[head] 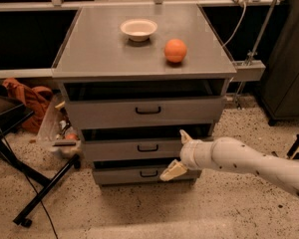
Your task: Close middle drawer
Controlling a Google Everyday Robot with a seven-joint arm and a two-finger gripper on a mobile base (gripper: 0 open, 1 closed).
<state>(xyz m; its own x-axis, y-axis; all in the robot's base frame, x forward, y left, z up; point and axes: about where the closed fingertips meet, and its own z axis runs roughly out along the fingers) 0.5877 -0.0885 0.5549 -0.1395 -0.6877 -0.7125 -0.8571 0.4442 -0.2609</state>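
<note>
Camera view (the only one):

1. Square grey metal cabinet (104, 54), three drawers stacked in its front. Its back edge is fully in view, a little below the top of the frame.
2. The middle drawer (124, 150): low grey front with a small dark loop handle, second from the top. A dark gap shows above it. Its inside is lost in shadow, and I cannot judge how far it stands out.
3. Tall-fronted grey top drawer (144, 111), also with shadow above it.
4. Lowest grey drawer front (134, 175), its right end hidden by the gripper.
5. Pale two-finger gripper (179, 153), in front of the middle drawer's right part. The cream fingers (173, 171) are spread wide, one up and one down-left, gripping nothing. I cannot tell whether they touch the front.
6. Pale robot arm (249, 163), cut off at the right edge.
7. Shallow white bowl (138, 29) and round orange fruit (175, 50), apart on the cabinet top.
8. Crumpled orange cloth (27, 96), left, half in the dark.
</note>
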